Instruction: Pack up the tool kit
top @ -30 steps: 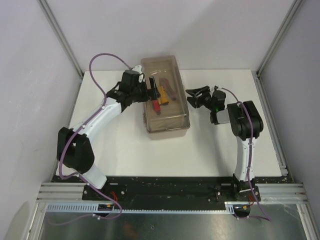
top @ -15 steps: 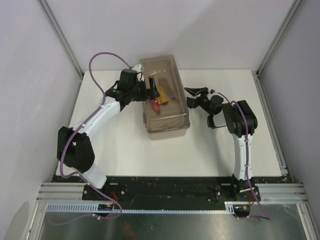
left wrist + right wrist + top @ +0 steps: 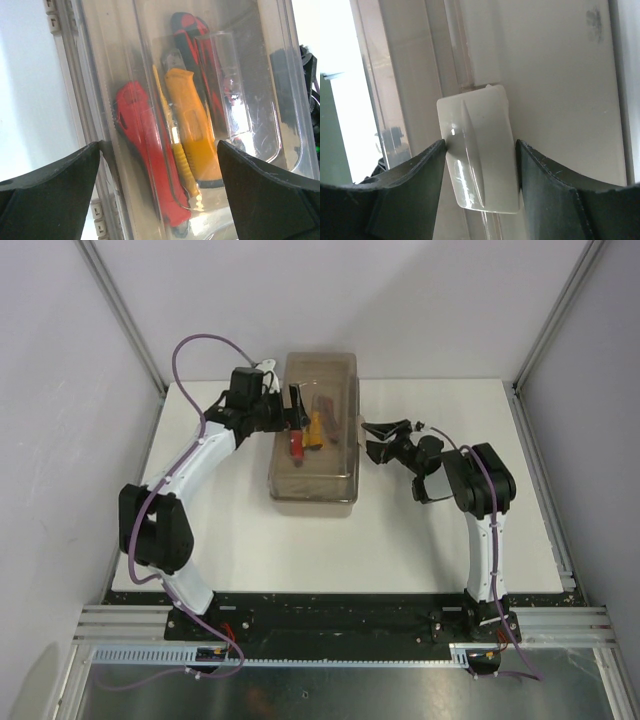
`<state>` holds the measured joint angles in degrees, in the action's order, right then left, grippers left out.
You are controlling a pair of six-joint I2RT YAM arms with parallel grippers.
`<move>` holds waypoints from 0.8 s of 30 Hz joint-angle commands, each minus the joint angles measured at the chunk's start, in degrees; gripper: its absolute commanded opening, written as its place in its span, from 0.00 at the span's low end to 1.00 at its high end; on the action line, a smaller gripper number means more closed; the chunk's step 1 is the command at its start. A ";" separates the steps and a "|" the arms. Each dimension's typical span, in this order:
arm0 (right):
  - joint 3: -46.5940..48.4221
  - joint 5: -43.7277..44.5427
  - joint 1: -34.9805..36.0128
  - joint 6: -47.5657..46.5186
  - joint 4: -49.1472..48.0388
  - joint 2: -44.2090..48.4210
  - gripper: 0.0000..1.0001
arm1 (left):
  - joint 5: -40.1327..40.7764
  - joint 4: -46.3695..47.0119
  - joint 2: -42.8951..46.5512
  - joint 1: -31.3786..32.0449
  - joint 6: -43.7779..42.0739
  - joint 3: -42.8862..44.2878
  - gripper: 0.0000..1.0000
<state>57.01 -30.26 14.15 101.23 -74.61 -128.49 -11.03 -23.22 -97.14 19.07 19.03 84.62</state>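
The beige toolbox (image 3: 312,478) lies at the back middle of the table, its smoky lid (image 3: 260,100) down. Through the lid I see a red-handled tool (image 3: 145,145), a yellow-handled tool (image 3: 192,130) and a red-and-black one (image 3: 200,45). My left gripper (image 3: 299,412) hovers open over the lid's left part, and its fingers stand wide apart in the left wrist view (image 3: 159,200). My right gripper (image 3: 372,438) is at the box's right side. In the right wrist view (image 3: 480,150) its fingers press both sides of the beige latch (image 3: 487,190).
The white table (image 3: 430,530) is bounded by grey walls and metal rails at the left, back and right. The box's hinge clips (image 3: 50,12) run along its left edge. The purple cable (image 3: 190,355) loops above the left arm.
The toolbox has slid to the left and turned slightly. My right gripper has moved left onto its latch side. My left gripper has moved left and back with the box.
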 commanded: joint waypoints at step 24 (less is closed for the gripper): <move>-6.10 -0.03 6.44 -30.96 27.19 17.15 0.75 | 0.19 0.64 1.57 0.72 -7.23 -1.09 1.00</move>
<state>51.22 -27.53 17.15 81.93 -59.53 -116.84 -10.87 -22.24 -97.14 17.93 14.39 84.95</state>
